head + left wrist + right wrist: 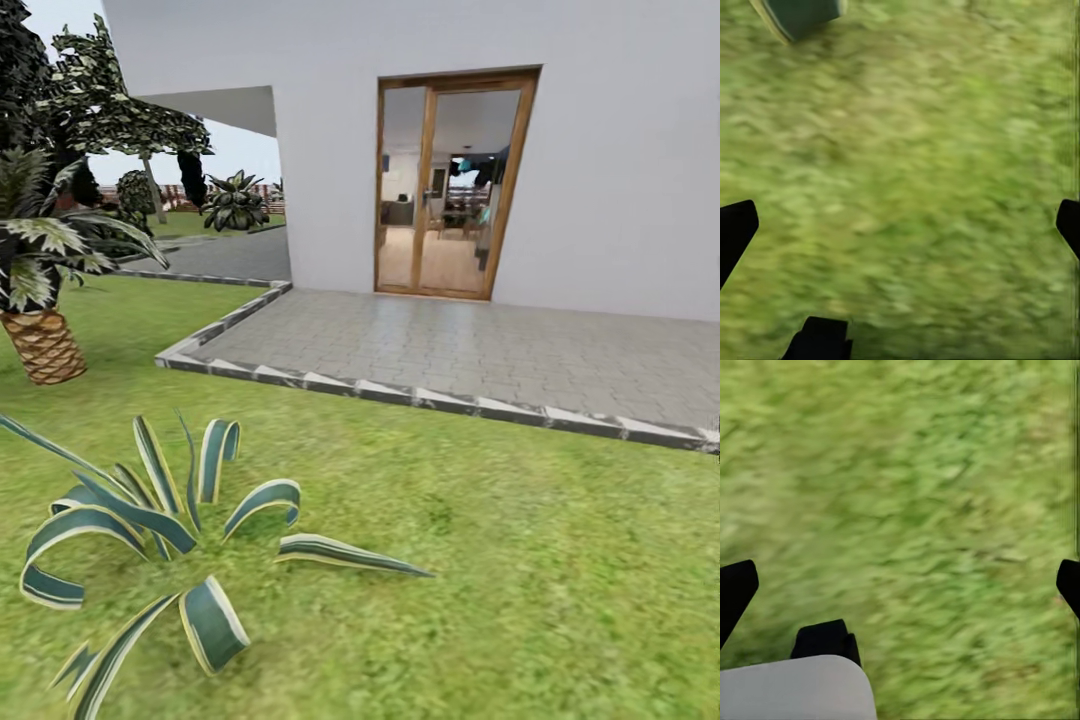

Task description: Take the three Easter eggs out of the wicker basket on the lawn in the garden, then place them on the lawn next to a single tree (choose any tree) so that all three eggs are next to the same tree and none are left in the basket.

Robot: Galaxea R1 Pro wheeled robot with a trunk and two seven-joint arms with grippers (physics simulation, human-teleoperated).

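The lawn of short mottled green grass spreads across the foreground. The Easter eggs and the wicker basket are out of view. My left gripper hangs open over bare grass, its dark fingertips far apart with nothing between them. My right gripper is also open over grass, with nothing held.
A striped agave plant spreads its leaves at the near left; one leaf tip shows in the left wrist view. A short scaly-trunked palm stands at the left. A grey paved patio with a stone kerb fronts the house's glass door.
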